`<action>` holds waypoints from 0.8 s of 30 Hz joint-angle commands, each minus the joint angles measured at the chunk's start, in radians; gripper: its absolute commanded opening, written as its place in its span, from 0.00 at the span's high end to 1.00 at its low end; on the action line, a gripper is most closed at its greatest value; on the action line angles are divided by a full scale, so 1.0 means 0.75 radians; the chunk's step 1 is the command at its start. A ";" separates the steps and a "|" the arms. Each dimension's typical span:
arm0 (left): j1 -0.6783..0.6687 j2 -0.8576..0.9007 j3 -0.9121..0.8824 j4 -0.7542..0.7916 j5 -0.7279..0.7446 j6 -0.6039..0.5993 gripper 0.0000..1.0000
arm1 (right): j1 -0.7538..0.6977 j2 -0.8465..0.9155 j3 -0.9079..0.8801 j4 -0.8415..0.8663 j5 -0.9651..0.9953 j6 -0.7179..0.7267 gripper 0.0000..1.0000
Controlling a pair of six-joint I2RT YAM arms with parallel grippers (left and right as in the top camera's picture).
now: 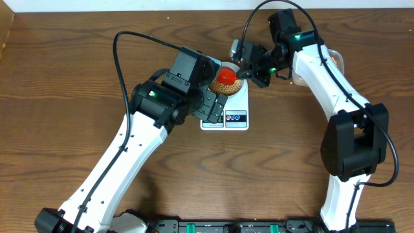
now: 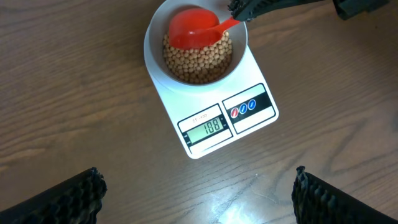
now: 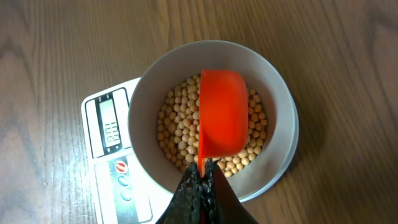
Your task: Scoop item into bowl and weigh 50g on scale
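The white scale [image 1: 234,116] lies at the table's middle, and its display [image 2: 205,126] shows digits that look like 108. On it stands the pale bowl [image 2: 155,53], holding many tan beans [image 2: 199,62]. A red scoop [image 3: 222,112] hangs over the beans inside the bowl, and no beans show on it. My right gripper [image 3: 202,171] is shut on the scoop's thin handle at the bowl's rim, also visible from overhead [image 1: 248,66]. My left gripper [image 2: 199,199] stands wide open above bare wood just in front of the scale, holding nothing; only its two fingertips [image 2: 74,196] show.
A clear plastic tub [image 1: 334,59] with more beans sits at the back right, mostly hidden behind the right arm. The left arm [image 1: 155,107] reaches in from the lower left, its wrist beside the scale. Bare wooden table lies all around.
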 commanded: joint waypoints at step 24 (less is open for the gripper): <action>0.003 0.009 -0.013 -0.004 0.003 0.014 0.02 | 0.018 0.020 0.005 -0.023 -0.147 0.017 0.99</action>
